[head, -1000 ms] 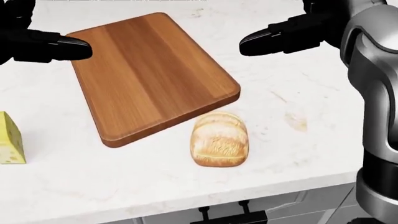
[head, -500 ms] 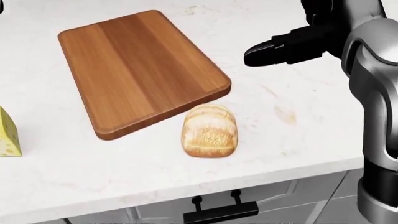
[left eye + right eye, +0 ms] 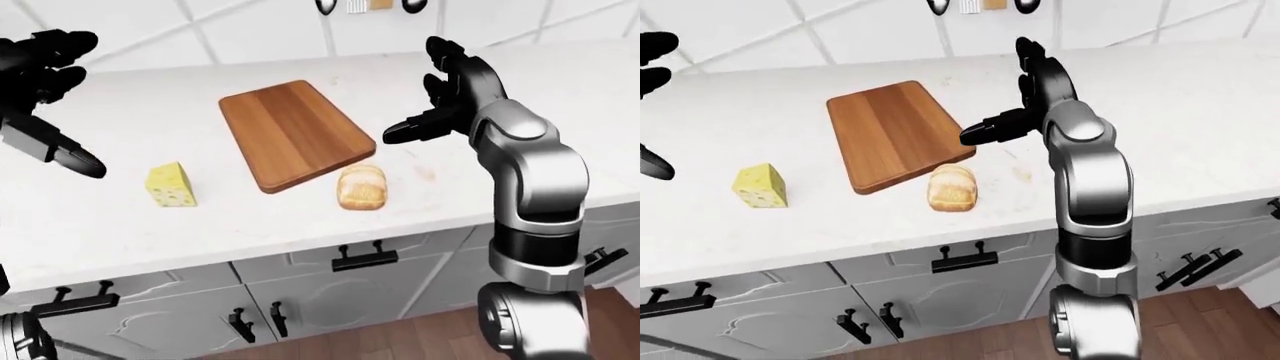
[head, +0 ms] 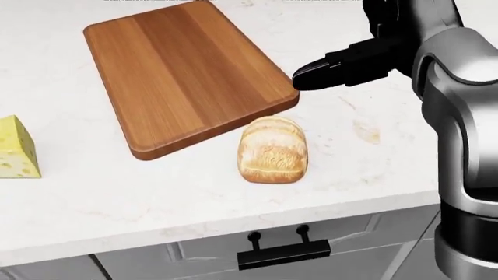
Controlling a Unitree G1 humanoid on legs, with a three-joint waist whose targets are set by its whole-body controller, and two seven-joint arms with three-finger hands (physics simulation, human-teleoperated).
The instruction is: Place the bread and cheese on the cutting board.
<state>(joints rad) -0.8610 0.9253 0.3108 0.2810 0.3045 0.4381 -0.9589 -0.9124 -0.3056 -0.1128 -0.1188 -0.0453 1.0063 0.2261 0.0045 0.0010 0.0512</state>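
Note:
The wooden cutting board (image 4: 187, 76) lies bare on the white counter (image 4: 156, 198), skewed. Just below its lower right corner sits the bread loaf (image 4: 272, 150), a small gap away from the board. The yellow cheese wedge (image 3: 172, 184) stands left of the board, well apart from it. My right hand (image 3: 432, 94) hovers open above the counter to the right of the board; one of its fingers (image 4: 334, 69) points left toward the board's right corner, above the bread. My left hand (image 3: 45, 112) is open, held up at the far left, beyond the cheese. Neither hand holds anything.
Grey cabinet drawers with black handles (image 4: 284, 252) run under the counter's near edge. A tiled wall (image 3: 250, 37) rises behind the counter. A faint brown mark (image 4: 366, 133) shows on the counter right of the bread.
The head view has shifted with the camera. My left hand has left the head view. My right hand has come down and left, toward the board's right corner. Bread and cheese stay put.

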